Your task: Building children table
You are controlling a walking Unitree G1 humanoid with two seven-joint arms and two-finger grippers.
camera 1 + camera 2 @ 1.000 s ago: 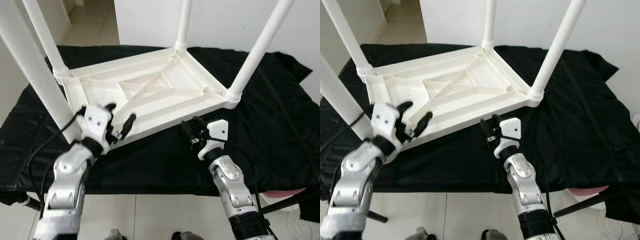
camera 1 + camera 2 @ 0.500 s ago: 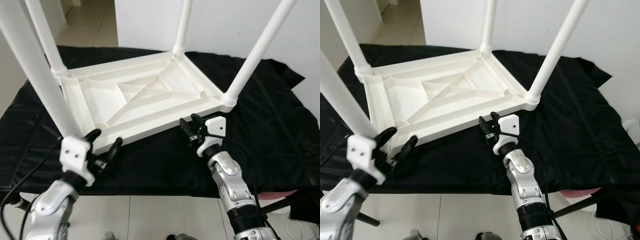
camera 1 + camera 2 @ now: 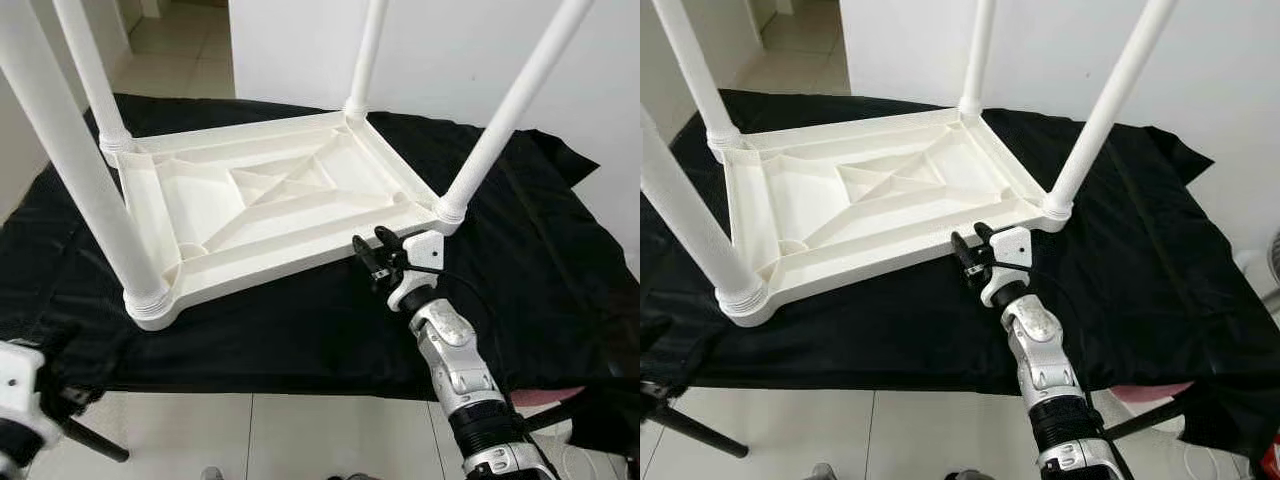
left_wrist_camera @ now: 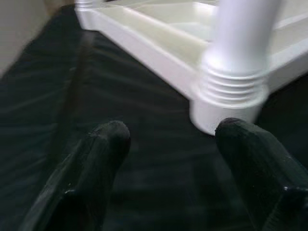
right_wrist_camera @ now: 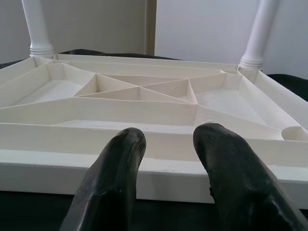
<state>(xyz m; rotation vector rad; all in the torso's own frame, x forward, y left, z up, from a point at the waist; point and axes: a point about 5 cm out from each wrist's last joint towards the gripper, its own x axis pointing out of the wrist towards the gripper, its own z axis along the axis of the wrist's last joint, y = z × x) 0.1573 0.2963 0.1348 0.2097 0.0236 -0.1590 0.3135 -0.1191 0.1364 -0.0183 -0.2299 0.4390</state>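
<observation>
A white plastic children's table (image 3: 270, 205) lies upside down on a black cloth (image 3: 300, 325). All of its white legs stand up from the corner sockets, among them the near-left leg (image 3: 80, 170) and the near-right leg (image 3: 510, 110). My right gripper (image 3: 372, 248) is open at the tabletop's near rim (image 5: 159, 159), close to the near-right corner, with nothing between its fingers. My left arm's white wrist block (image 3: 15, 395) hangs low at the front left, above the cloth edge. In the left wrist view my left gripper (image 4: 171, 134) is open and faces the near-left leg's threaded socket (image 4: 233, 89) without touching it.
The black cloth covers a low stand and drapes over its front edge (image 3: 250, 375). A black stand leg (image 3: 95, 445) slants down to the tiled floor (image 3: 300, 435) at the front left. A white wall (image 3: 450, 40) rises behind, with a doorway at the far left.
My left arm has drawn back and down from the table's near-left corner to above the cloth's front-left part. The right gripper stays at the near rim. The head views have shifted slightly.
</observation>
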